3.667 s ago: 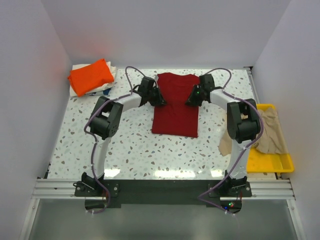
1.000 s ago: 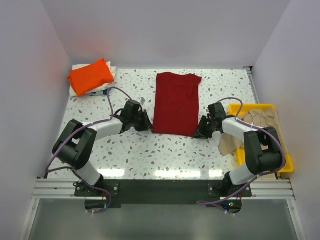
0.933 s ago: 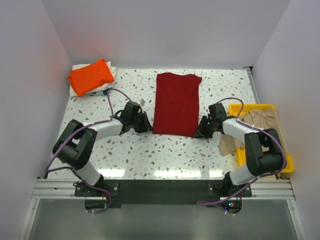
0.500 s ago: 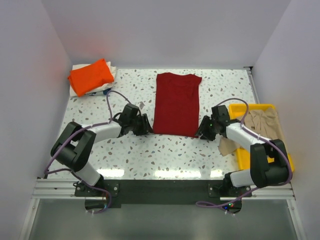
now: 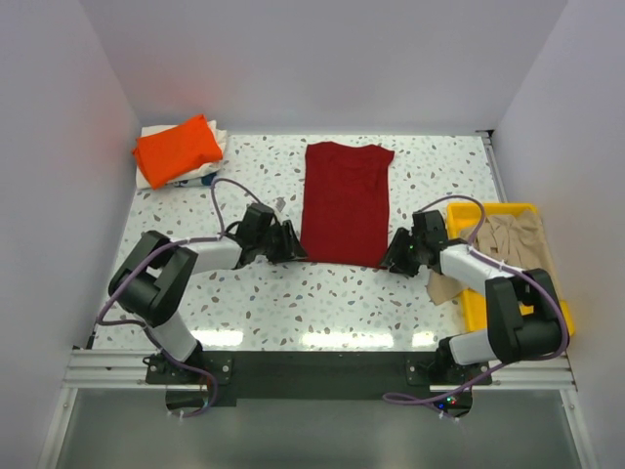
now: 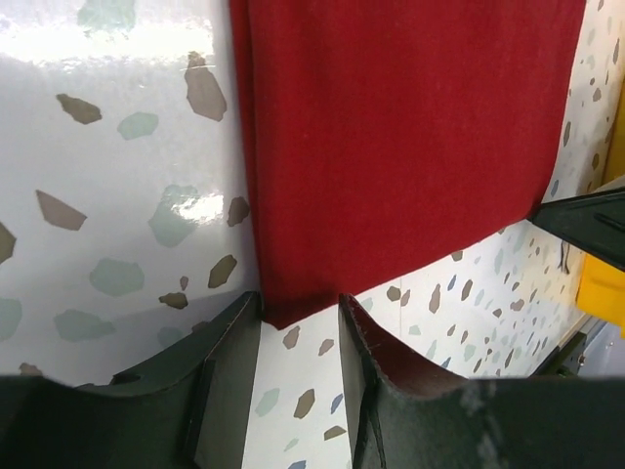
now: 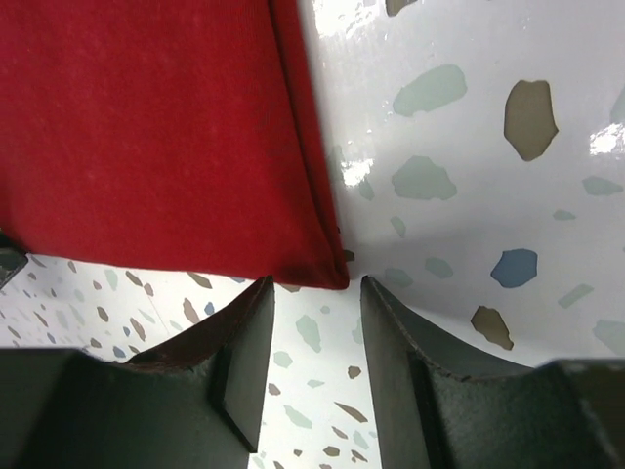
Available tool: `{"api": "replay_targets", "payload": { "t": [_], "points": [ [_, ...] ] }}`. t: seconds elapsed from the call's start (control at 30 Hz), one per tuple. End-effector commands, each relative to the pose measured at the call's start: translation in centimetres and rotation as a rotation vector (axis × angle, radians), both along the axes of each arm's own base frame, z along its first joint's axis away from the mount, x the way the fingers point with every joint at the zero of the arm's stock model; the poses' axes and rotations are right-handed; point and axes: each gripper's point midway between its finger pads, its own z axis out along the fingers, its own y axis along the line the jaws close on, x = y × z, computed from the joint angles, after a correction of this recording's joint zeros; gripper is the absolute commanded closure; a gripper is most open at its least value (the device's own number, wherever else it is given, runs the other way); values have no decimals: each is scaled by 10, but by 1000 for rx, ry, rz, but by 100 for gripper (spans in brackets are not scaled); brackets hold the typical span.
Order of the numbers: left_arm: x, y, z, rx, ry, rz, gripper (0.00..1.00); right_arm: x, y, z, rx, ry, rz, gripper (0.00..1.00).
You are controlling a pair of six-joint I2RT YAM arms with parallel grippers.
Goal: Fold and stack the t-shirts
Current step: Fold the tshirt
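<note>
The dark red t-shirt (image 5: 344,203) lies flat on the bench (image 5: 293,298). It looks soft, light and floppy. The left gripper (image 6: 298,318) and right gripper (image 7: 314,293) are spread apart, one at each near corner, holding nothing. Those corners look best to pinch.
</note>
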Motion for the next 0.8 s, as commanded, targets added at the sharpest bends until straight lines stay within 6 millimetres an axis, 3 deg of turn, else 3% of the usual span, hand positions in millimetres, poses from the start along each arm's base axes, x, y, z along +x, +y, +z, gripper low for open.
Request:
{"api": "replay_targets", "payload": {
  "t": [0.0,0.1,0.13,0.23,0.3,0.33,0.4,0.6,0.77],
  "points": [
    [-7,-4,-16,25,22,-3,58,4,-3,-11,-10,-15,-23,56],
    [-10,-6,-23,38,33,0,64,5,-1,-11,0,-17,-26,66],
    [-10,-6,-26,43,37,6,76,6,-1,-10,2,-23,-24,69],
    [-15,-6,-30,38,48,14,94,4,-2,-10,1,-24,-25,75],
    [-18,-5,-28,27,46,28,99,3,-2,-8,2,-32,-20,87],
    [-20,-4,-26,22,43,31,100,1,-2,-8,-3,-29,-18,94],
    [-23,-1,-20,23,31,43,100,-1,-3,-3,-4,-46,-12,100],
    [-48,10,-4,19,5,49,100,-22,-4,21,10,-81,35,100],
    [-84,17,4,11,-7,32,100,-62,-3,33,50,-57,86,100]
  ]
}}
